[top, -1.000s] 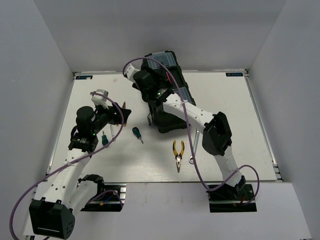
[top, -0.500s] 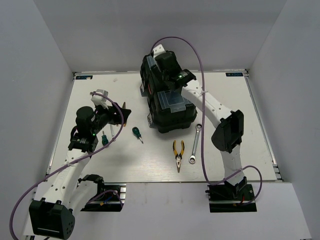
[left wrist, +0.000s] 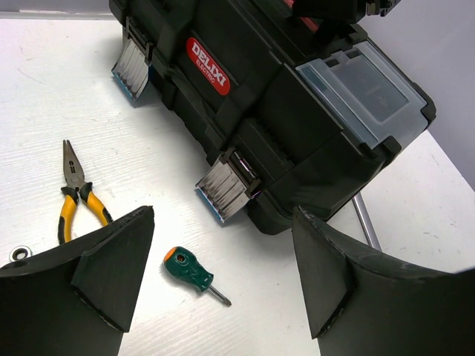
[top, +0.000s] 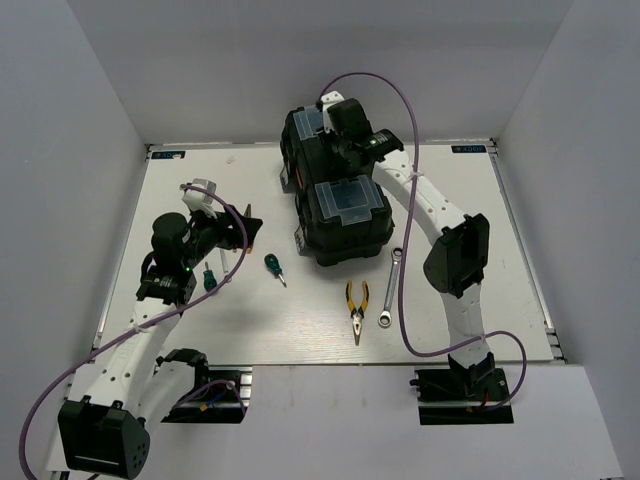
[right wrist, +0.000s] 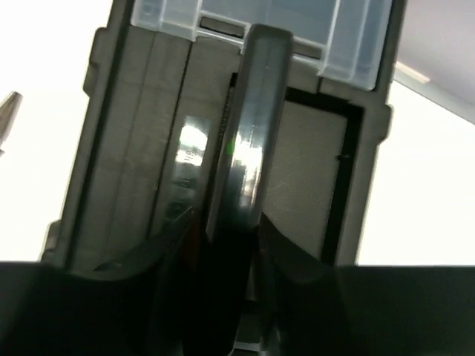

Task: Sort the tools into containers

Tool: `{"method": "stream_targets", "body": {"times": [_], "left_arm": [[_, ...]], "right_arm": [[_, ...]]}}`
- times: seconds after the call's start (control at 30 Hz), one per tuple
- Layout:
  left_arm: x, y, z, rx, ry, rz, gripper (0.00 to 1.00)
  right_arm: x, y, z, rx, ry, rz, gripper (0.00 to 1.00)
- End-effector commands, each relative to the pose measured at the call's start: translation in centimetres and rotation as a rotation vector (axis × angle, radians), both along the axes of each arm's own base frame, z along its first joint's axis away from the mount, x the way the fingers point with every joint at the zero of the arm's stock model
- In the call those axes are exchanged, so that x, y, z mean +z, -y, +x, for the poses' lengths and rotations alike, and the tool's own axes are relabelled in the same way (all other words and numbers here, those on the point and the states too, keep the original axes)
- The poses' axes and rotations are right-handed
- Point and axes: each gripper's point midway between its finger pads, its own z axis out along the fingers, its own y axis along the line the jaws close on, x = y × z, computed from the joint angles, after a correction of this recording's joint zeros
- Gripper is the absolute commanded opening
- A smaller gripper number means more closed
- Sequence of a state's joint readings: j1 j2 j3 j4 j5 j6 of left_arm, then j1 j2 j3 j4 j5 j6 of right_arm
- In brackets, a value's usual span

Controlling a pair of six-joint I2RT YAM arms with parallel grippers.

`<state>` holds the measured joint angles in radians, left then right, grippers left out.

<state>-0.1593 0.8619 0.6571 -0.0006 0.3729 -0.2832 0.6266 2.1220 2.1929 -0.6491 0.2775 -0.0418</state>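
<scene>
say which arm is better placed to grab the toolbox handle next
Right. The right gripper sits over the toolbox with its jaws either side of the handle. The left gripper hangs open beside the toolbox, near a green screwdriver.

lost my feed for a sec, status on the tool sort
Left gripper open, empty, above the table. Right gripper astride the toolbox handle, grip unconfirmed. Pliers, wrench, two screwdrivers loose on table. Toolbox lid down.

Hangs with left claw (left wrist: pixel 223 222) spread wide over a green screwdriver (left wrist: pixel 190 270) on the bench (left wrist: pixel 67 96). Faces a black toolbox (left wrist: pixel 282 119), yellow pliers (left wrist: pixel 76 194) nearby.
</scene>
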Motion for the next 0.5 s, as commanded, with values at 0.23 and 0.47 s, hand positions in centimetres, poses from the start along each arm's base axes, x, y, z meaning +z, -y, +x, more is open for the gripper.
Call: {"method": "stream_targets", "body": {"times": [0.23, 0.47], "left_arm": [[-1.0, 0.4, 0.6, -0.011, -0.034, -0.005, 0.84], [-2.7, 1.6, 3.2, -0.034, -0.156, -0.049, 0.78]], "right_arm": [[2.6, -0.6, 0.4, 0.05, 0.023, 0.084, 0.06], [7.8, 0.2, -0.2, 0.035, 0.116, 0.157, 0.0]]}}
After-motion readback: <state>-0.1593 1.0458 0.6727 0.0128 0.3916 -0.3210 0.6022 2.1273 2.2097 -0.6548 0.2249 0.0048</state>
